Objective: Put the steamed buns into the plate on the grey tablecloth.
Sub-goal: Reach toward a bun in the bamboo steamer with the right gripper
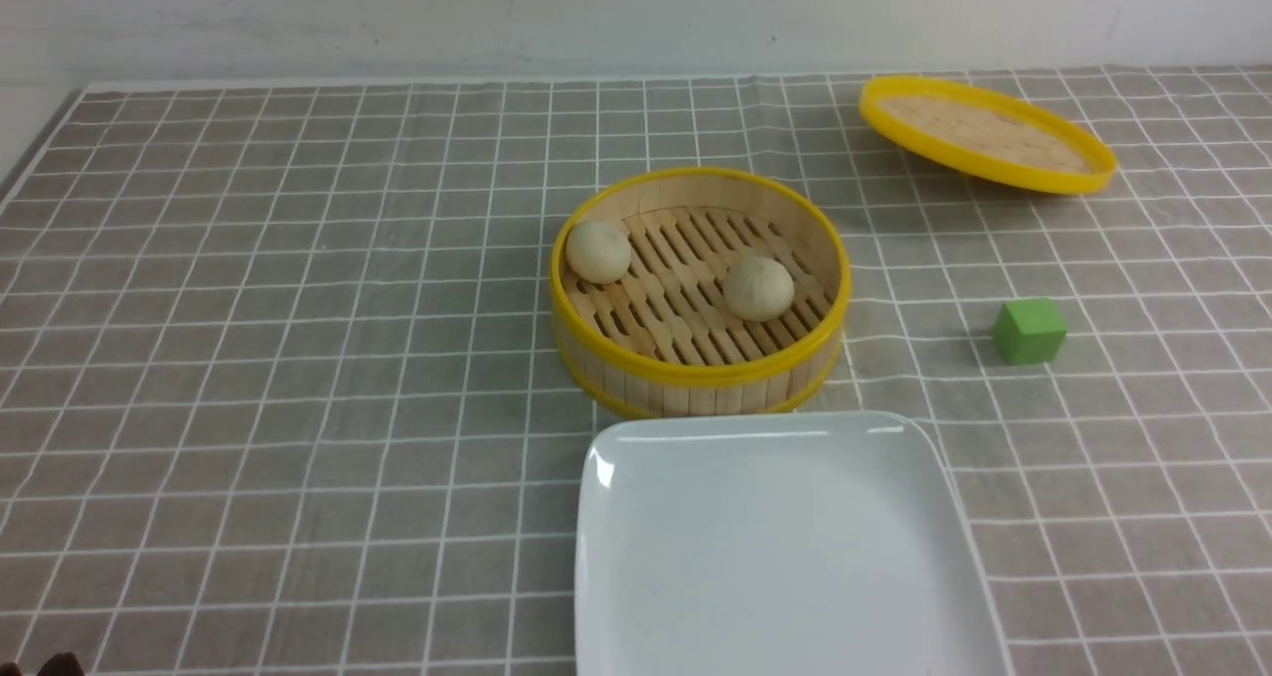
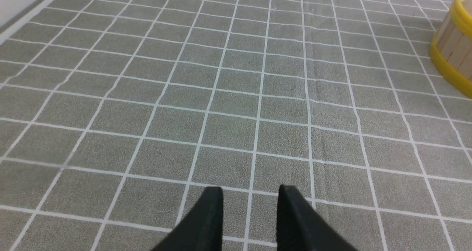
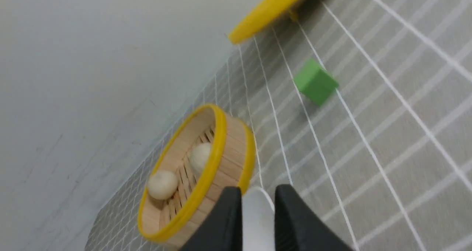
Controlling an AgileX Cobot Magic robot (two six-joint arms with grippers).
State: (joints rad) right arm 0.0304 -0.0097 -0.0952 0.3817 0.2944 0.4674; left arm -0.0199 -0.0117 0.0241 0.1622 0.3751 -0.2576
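Two-count: seeing steamed buns (image 1: 758,288) sitting apart in bamboo basket (image 1: 696,388) just beyond plate (image 1: 775,557) on grey tablecloth (image 1: 248,358); noting L pincer (image 2: 250,188) open over cloth, R pincer (image 3: 257,188) narrowly parted, gripping nthg; spotting green cube (image 1: 1030,331) + tilted lid (image 1: 984,134) off to R.

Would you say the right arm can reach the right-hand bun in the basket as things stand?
Probably yes: the lid is off and lies away from the basket, nothing covers that bun, and the right end effector is empty.
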